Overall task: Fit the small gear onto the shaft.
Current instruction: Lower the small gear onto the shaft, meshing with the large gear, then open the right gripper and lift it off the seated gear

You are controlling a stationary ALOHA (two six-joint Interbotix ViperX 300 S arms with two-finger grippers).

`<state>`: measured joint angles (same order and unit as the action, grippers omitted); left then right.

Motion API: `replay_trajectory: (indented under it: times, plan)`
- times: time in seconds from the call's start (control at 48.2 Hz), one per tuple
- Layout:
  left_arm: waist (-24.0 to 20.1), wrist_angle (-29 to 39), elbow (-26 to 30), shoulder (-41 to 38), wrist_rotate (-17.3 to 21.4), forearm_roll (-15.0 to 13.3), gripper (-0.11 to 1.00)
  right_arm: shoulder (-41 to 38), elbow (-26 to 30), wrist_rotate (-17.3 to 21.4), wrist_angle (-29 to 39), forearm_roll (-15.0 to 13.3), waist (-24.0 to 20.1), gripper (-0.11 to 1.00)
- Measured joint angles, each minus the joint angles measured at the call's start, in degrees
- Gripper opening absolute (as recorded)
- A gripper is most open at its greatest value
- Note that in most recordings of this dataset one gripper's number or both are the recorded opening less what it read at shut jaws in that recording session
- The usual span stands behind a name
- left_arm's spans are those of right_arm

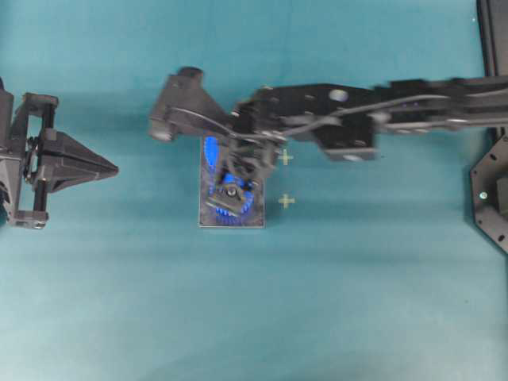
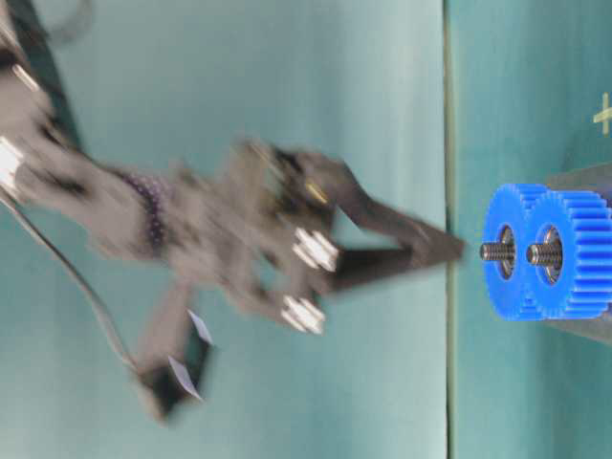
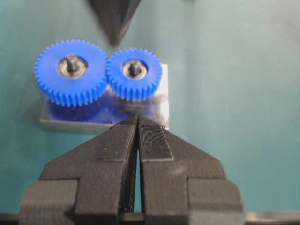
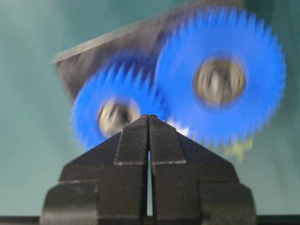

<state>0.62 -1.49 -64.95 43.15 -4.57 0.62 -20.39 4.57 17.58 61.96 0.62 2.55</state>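
Observation:
The small gear, bright blue, sits on the shaft, whose tip pokes through its centre hole. It meshes with the larger blue gear on the grey plate. My right gripper is shut and holds nothing. Its tip hangs just above the small gear, with a small gap seen from table level. In the overhead view the right gripper hides part of the small gear. My left gripper is shut and empty, well to the left of the plate.
Teal cloth covers the table. Two pale cross marks lie just right of the plate. The right arm stretches across the upper middle. A dark frame stands at the right edge.

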Motion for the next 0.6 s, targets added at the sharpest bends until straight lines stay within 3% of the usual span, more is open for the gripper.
replay_trajectory:
  times: [0.291,0.602]
  plan:
    - [0.0,0.0,0.0,0.1,0.0,0.0,0.0,-2.9,0.6,-0.4,1.7,0.1,-0.4,-0.01]
    - [0.0,0.0,0.0,0.1,0.0,0.0,0.0,1.3,-6.1,0.7,2.5,1.4,-1.8,-0.01]
